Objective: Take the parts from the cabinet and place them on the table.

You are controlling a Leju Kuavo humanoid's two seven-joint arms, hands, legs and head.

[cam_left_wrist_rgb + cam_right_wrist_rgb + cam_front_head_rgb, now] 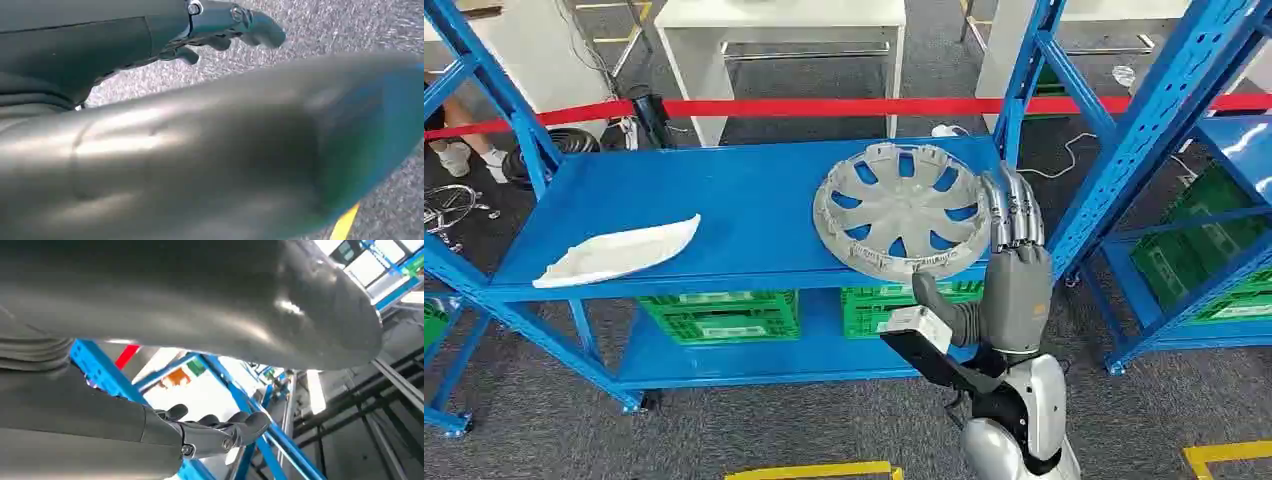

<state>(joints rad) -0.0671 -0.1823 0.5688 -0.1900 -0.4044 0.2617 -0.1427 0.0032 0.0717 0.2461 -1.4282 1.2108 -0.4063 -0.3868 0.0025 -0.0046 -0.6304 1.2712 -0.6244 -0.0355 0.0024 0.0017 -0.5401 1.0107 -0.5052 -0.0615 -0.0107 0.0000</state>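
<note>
Little of the task can be judged done: both parts are seen lying on the upper blue shelf (pixel 754 215) of the cabinet, and nothing has been lifted off it. The grey hubcap (pixel 902 209) lies flat toward the right end of that shelf, its near rim reaching the front edge, while a white curved panel (pixel 617 251) rests well apart from it near the left end. The right hand (pixel 1014 245) is raised at the front right edge of the shelf, fingers extended upward and close together, just beside the hubcap's right rim — whether they touch it cannot be told. Nothing is gripped by it; the thumb is held out to the side below the shelf edge, so a grasp looks to be under preparation, not made. In the left wrist view the left hand (pixel 220 30) is seen over grey carpet with fingers loosely curled and nothing held. Judged from this, both the hubcap and the panel remain to be taken and carried to the bench. Green crates (pixel 719 315) are stored on the lower shelf, and a red barrier tape (pixel 824 107) is stretched behind the cabinet — no brand, label or writing can be read on anything in view.
</note>
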